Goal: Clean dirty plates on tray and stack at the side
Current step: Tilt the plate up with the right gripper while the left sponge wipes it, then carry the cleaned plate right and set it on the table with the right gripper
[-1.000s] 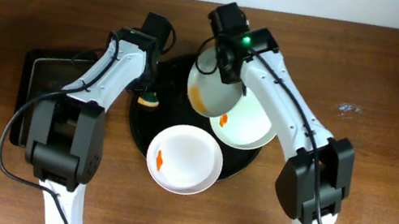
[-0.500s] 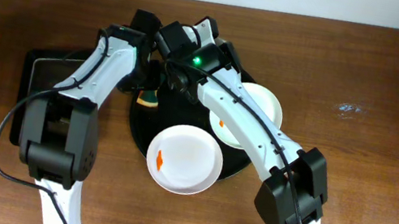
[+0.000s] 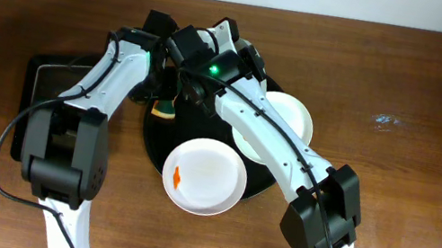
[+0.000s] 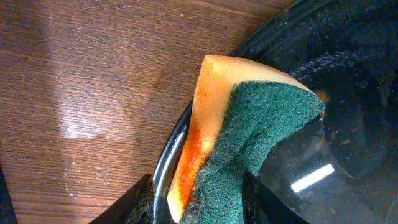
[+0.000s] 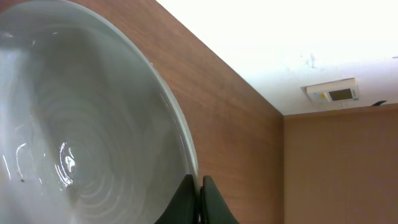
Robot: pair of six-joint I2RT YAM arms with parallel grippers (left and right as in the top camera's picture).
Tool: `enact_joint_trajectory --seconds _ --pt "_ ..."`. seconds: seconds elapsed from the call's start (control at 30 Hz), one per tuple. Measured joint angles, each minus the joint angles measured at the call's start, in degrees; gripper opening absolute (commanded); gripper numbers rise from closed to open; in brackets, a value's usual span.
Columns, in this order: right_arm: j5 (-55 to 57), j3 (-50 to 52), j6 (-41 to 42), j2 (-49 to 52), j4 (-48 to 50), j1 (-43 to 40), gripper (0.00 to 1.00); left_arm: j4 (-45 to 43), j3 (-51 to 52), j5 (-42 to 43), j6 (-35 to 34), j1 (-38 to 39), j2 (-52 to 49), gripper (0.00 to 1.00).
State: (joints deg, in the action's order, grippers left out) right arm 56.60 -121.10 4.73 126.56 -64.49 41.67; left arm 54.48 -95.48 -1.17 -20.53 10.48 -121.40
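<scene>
At the far left we see a small rectangular black tray (image 3: 50,85) on the wooden table (image 3: 427,197), well apart from the plates. Next comes the left gripper (image 4: 198,186), its fingers partly open around a sponge (image 4: 249,124). The sponge hangs right over the left rim of the round black tray (image 3: 154,141), its green scouring face toward the tray and its orange-stained yellow foam toward the table.

Moving right, the front plate (image 3: 204,176) lies flat on the tray's near edge, well below the left gripper, with an orange smear on its left side. Above it the right arm (image 3: 262,122) reaches across the tray toward the left gripper, and the two wrists sit close together over the tray's back-left part.

The right gripper (image 5: 200,193) is clamped thin on the rim of the held plate (image 5: 93,124), which is tilted, its glossy inner face filling the left of the right wrist view. From overhead we cannot tell whether the sponge touches this plate.

Furthest right, the rear plate (image 3: 290,118) rests on the tray's right side, partly under the right arm
</scene>
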Motion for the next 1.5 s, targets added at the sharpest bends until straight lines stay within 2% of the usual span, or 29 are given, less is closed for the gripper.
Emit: enact_joint_trajectory --seconds 0.23,0.37,0.47,0.57,0.7,0.83,0.97,1.17,1.27,1.3,1.37,1.43,1.5 --pt "-0.8 0.0 0.7 0.0 -0.1 0.0 0.04 0.0 0.0 0.1 0.0 0.0 0.0 0.43" --pt "-11.8 -1.8 2.2 -0.6 -5.9 -2.3 0.04 0.2 -0.4 0.6 0.2 0.0 0.0 0.44" --pt "-26.3 -5.9 4.1 -2.7 -10.8 -10.1 0.04 0.2 -1.3 1.5 1.2 0.0 0.0 0.44" --pt "-38.8 -9.2 8.4 -5.9 -14.9 -23.3 0.04 0.2 -2.0 3.0 2.4 0.0 0.0 0.44" --pt "-48.5 -9.4 13.1 -6.7 -17.4 -38.8 0.04 0.0 -2.7 4.0 5.4 0.4 0.0 0.49" --pt "-52.7 -9.0 16.3 -6.7 -19.0 -50.8 0.04 -1.4 -2.7 4.0 8.0 2.2 0.0 0.50" --pt "-53.7 -1.8 17.5 -6.7 -16.3 -60.2 0.04 -2.3 -2.7 4.2 8.9 3.5 0.0 0.51" --pt "-55.6 16.1 16.6 -6.3 -3.0 -67.4 0.04 -2.6 -2.7 4.2 9.0 3.4 0.0 0.51" --pt "-57.0 21.4 14.9 -6.3 2.0 -69.6 0.04 -2.6 -2.7 4.2 9.0 3.4 0.0 0.51" --pt "-57.0 22.3 14.5 -6.3 3.0 -70.0 0.10 -2.6 -2.7 4.2 9.0 3.4 0.0 0.51" --pt "-57.2 23.7 14.1 -6.3 5.2 -70.5 0.47 -2.6 -2.7 4.2 9.0 3.4 0.0 0.51" --pt "-57.5 24.3 14.2 -6.3 5.6 -70.6 0.57 -2.6 -2.7 4.2 9.0 3.4 0.0 0.51" --pt "-57.8 24.5 13.5 -6.3 5.4 -70.6 0.57 -2.6 -2.7 4.2 9.0 3.4 0.0 0.52"
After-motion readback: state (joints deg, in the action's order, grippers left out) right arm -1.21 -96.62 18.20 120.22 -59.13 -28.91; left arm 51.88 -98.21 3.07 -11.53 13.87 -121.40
